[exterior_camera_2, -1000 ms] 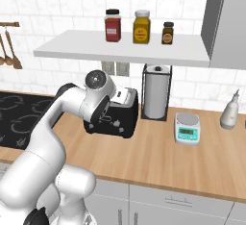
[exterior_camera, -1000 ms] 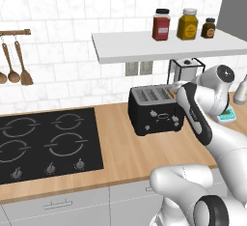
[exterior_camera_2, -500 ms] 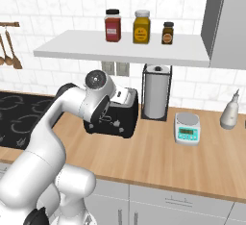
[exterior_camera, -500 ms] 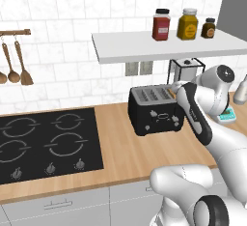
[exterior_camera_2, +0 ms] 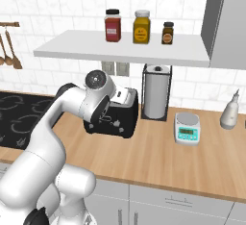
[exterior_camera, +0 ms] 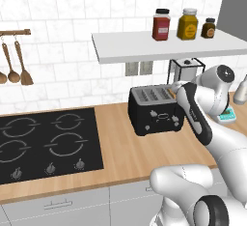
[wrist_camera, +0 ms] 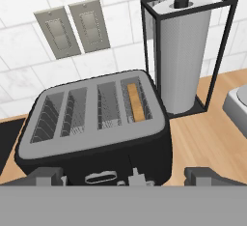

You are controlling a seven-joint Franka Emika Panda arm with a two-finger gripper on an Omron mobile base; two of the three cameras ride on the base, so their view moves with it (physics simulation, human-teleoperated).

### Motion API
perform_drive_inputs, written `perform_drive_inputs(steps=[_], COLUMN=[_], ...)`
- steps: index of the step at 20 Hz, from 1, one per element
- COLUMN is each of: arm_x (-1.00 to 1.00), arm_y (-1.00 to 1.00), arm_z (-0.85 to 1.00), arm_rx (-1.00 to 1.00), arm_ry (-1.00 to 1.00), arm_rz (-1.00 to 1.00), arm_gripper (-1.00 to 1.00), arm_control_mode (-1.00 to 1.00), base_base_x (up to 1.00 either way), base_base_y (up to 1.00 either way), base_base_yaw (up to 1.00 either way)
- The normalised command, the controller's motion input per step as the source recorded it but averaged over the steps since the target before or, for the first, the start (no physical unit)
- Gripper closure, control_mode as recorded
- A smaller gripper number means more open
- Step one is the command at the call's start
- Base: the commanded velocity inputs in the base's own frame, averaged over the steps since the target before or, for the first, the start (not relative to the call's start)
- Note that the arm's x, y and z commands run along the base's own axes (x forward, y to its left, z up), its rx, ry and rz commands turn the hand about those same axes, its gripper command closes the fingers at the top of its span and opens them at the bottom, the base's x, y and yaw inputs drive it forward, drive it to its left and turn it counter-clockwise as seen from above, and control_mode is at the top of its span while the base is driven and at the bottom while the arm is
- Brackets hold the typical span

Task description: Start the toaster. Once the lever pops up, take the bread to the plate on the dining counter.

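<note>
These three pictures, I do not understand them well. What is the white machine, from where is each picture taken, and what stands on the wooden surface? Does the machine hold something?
The white machine is a robot arm on a driving base, in a rendered kitchen. Two pictures come from cameras on the base, behind the arm to its left and right. The third comes from a camera on the hand, looking along the gripper, whose dark fingertips rise at the bottom.

On the wooden wall counter stands the black four-slot toaster, with the bread down in the slot nearest the paper towel roll. A small kitchen scale stands further along, and a cooktop is set into the counter.

The gripper holds nothing: it is open, right at the toaster's front.
</note>
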Motion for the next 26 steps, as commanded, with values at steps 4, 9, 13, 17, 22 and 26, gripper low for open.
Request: perform_drive_inputs(steps=[4, 9, 13, 17, 22, 26], arm_x=[0.0, 0.0, 0.0, 0.0, 0.0, 0.0], arm_y=[0.0, 0.0, 0.0, 0.0, 0.0, 0.0], arm_z=[0.0, 0.0, 0.0, 0.0, 0.0, 0.0], arm_rx=[0.0, 0.0, 0.0, 0.0, 0.0, 0.0], arm_ry=[0.0, 0.0, 0.0, 0.0, 0.0, 0.0], arm_rz=[0.0, 0.0, 0.0, 0.0, 0.0, 0.0], arm_gripper=[-1.0, -1.0, -1.0, -1.0, -1.0, -1.0], arm_control_mode=[-1.0, -1.0, -1.0, -1.0, -1.0, -1.0], base_base_x=[0.0, 0.0, 0.0, 0.0, 0.0, 0.0], base_base_y=[0.0, 0.0, 0.0, 0.0, 0.0, 0.0], base_base_yaw=[0.0, 0.0, 0.0, 0.0, 0.0, 0.0])
